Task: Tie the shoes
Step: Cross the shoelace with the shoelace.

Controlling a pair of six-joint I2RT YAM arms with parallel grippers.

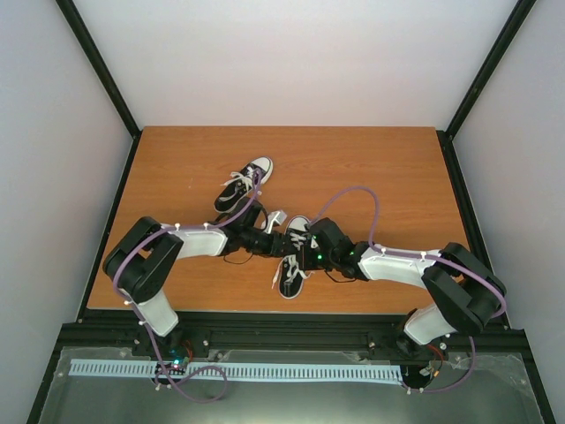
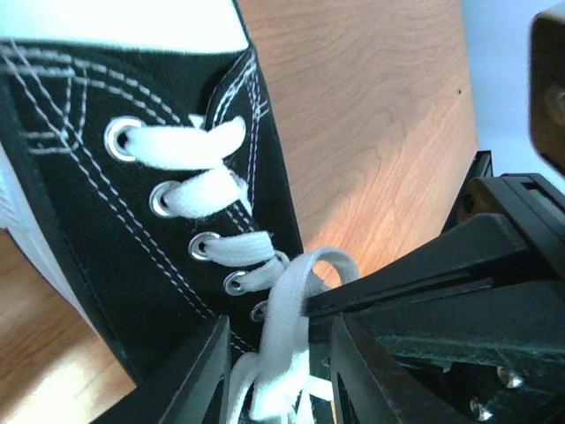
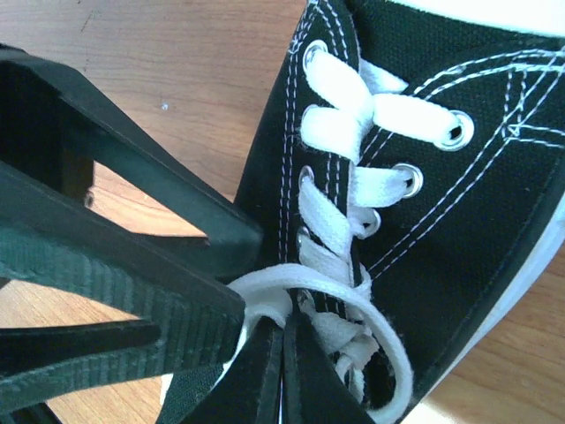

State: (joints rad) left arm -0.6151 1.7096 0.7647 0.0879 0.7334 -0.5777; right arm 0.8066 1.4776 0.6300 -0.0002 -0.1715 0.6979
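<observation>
Two black canvas shoes with white laces lie on the wooden table. The far shoe (image 1: 247, 185) is untouched. Both grippers meet over the near shoe (image 1: 290, 272) at its middle. My right gripper (image 3: 282, 325) is shut on a loop of its white lace (image 3: 265, 287), just above the top eyelets. In the left wrist view the same loop (image 2: 296, 291) rises between the spread fingers of my left gripper (image 2: 278, 336), which is open, while the right gripper's fingers (image 2: 415, 274) pinch the loop from the right. The shoe's laced upper (image 2: 132, 221) fills the left of that view.
The left gripper's fingers (image 3: 132, 256) crowd in close beside my right gripper. The wooden table (image 1: 371, 159) is walled by a black frame at its edges. Purple cables (image 1: 357, 194) arc over both arms.
</observation>
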